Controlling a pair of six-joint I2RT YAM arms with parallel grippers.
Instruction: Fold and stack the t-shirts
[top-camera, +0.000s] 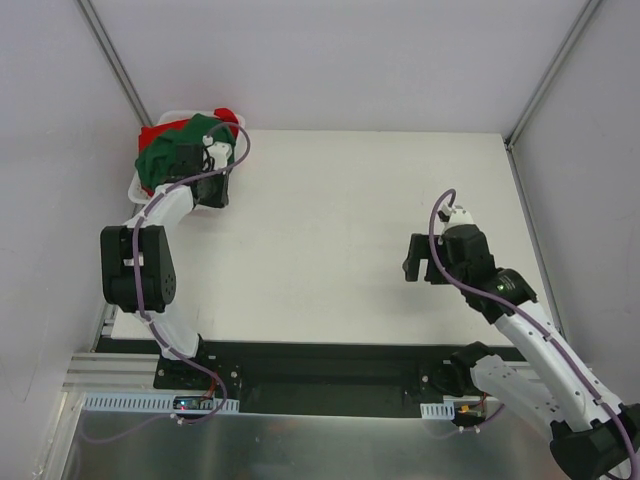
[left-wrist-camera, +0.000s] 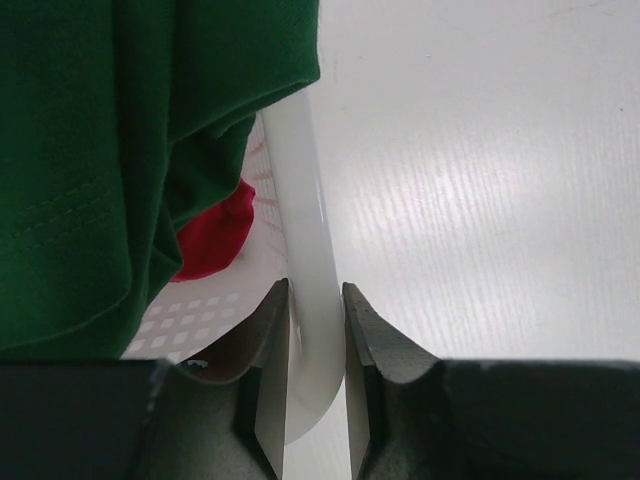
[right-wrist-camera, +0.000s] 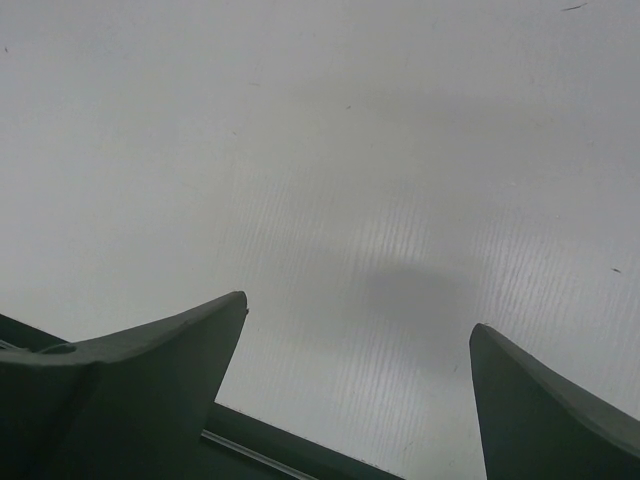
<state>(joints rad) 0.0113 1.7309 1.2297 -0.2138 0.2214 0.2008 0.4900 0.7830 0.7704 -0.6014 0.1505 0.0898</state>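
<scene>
Two t-shirts at least are heaped in the basket (left-wrist-camera: 300, 190) at the bench's (top-camera: 350, 200) far left corner: green t-shirt (top-camera: 172, 152) uppermost, red t-shirt (left-wrist-camera: 215, 235) beneath. Basket rim is pinched by left tool (left-wrist-camera: 315, 290), probably to shift it. Right tool (right-wrist-camera: 357, 312) is held wide over bench, gripping nothing.

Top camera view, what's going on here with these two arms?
The left gripper is pinching the rim of the white slotted basket at the far left corner of the table. A green t-shirt is heaped over the basket with a red t-shirt under it; neither is out or folded yet. The right gripper hangs open above the table.
</scene>
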